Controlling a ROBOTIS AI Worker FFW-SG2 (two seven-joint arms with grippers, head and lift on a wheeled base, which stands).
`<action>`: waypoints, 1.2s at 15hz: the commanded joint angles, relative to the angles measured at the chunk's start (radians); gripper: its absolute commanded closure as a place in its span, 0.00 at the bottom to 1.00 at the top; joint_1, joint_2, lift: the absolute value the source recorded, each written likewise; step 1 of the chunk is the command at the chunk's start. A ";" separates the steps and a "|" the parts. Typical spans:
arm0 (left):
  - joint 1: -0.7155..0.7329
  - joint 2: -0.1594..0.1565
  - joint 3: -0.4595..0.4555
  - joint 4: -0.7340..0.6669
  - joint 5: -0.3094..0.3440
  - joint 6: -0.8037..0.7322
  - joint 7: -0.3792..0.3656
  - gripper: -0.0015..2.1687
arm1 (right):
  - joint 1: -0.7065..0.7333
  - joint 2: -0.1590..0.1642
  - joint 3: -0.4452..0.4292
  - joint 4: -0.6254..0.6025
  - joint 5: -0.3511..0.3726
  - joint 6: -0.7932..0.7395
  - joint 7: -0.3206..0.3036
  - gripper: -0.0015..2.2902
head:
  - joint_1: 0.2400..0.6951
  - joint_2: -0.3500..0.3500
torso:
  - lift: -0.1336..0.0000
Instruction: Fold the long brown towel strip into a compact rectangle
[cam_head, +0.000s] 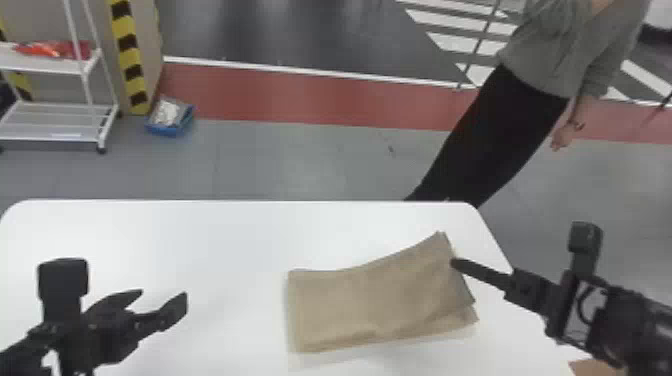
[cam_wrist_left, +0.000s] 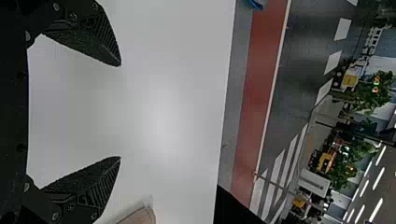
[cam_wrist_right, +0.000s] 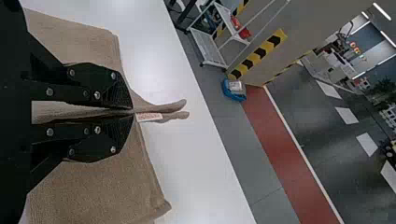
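The brown towel (cam_head: 375, 300) lies folded in layers on the right half of the white table, its right end slightly raised and skewed. At that right end is my right gripper (cam_head: 454, 263). In the right wrist view, my right gripper (cam_wrist_right: 132, 112) is shut on a pinched fold of the towel (cam_wrist_right: 100, 186), with a small white label beside its tips. My left gripper (cam_head: 162, 296) stands open over the table's left part, apart from the towel. The left wrist view has the left gripper (cam_wrist_left: 120, 112) with nothing between its fingers and an edge of the towel (cam_wrist_left: 139, 217) nearby.
The white table (cam_head: 225, 230) has its far edge beyond the towel. Another brown piece (cam_head: 592, 367) lies at the near right, below the right arm. A white rack (cam_head: 60, 107) and a blue box (cam_head: 170, 117) stand on the floor behind.
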 joint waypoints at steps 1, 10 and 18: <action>0.003 0.000 -0.004 0.000 -0.006 0.001 0.002 0.09 | -0.014 -0.023 -0.014 0.026 0.012 -0.003 0.001 0.44 | 1.00 0.11 | 1.00; 0.019 0.001 -0.001 0.008 -0.009 -0.002 -0.004 0.09 | -0.106 -0.052 0.013 0.339 0.212 -0.270 0.031 0.44 | 1.00 0.02 | 1.00; 0.006 0.000 0.002 0.014 -0.012 -0.002 -0.007 0.09 | -0.112 -0.043 0.061 0.431 0.376 -0.424 -0.085 0.06 | 1.00 0.00 | 1.00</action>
